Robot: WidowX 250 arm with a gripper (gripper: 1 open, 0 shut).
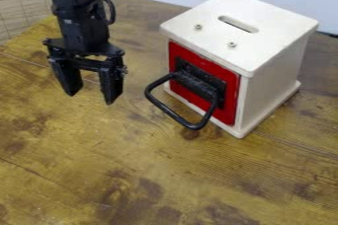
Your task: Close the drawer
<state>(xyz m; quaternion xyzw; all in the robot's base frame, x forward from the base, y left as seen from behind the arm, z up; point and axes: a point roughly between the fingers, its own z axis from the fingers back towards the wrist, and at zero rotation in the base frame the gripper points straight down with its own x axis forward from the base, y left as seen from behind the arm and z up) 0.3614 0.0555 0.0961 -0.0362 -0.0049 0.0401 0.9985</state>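
Red drawer [228,74], apparently flush in its cream-white casing [271,51].

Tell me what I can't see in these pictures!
- Drawer's inside: camera view, hidden behind its red front.
- Box's back: camera view, facing away.
- Robot arm's top: camera view, cut off by the upper edge.
- Writing on the black plate: too small to tell.
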